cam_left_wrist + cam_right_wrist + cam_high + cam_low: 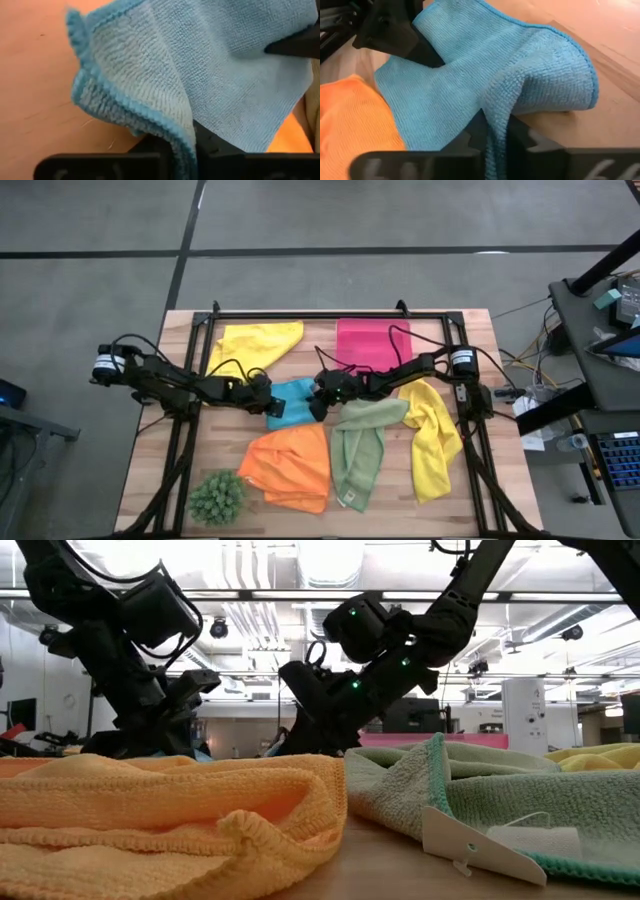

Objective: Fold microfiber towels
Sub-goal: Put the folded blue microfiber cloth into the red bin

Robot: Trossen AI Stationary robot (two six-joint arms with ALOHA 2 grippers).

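At table centre, both the left gripper (pixel 192 150) and right gripper (pixel 492 140) pinch the turquoise towel (pixel 290 400); the sage towel's tag (pixel 480 845) seems blank.

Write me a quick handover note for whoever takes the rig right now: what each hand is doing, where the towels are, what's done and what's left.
Left hand: shut on the turquoise towel at one edge, mid-table.
Right hand: shut on the opposite edge of the same towel.
Other towels: one yellow towel at the far left, pink tray beside it; orange towel and green towel near the front; second yellow towel on the right. Plant ball at the front left corner.
Done: turquoise towel gripped by both hands.
Left: fold it; none of the others looks folded.
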